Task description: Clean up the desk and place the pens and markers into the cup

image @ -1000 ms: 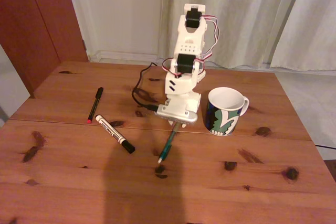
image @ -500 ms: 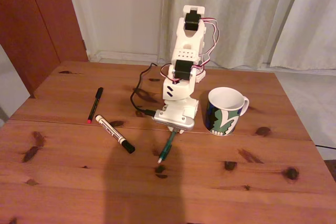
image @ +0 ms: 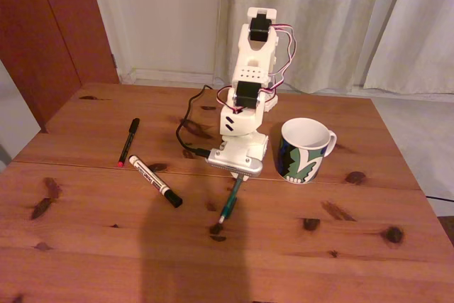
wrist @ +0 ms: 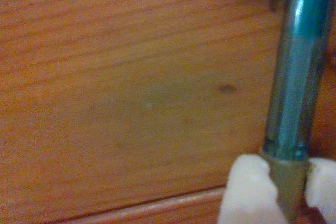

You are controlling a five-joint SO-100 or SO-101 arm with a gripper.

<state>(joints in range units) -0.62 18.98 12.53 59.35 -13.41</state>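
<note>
Green pen [image: 228, 202] hangs tilted, pinched in the end effector [wrist: 286, 192], tip near the desk [image: 319, 260]; the pickup looks under way. Next, I'd say, lift and carry it right to the mug [image: 306, 150].

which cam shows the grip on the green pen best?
Wrist view: the green pen fills the right side, its end pinched between the white fingertips of the gripper. The fixed view shows the whole pen slanting down from under the arm toward the desk, but the arm's body hides the contact.
</note>
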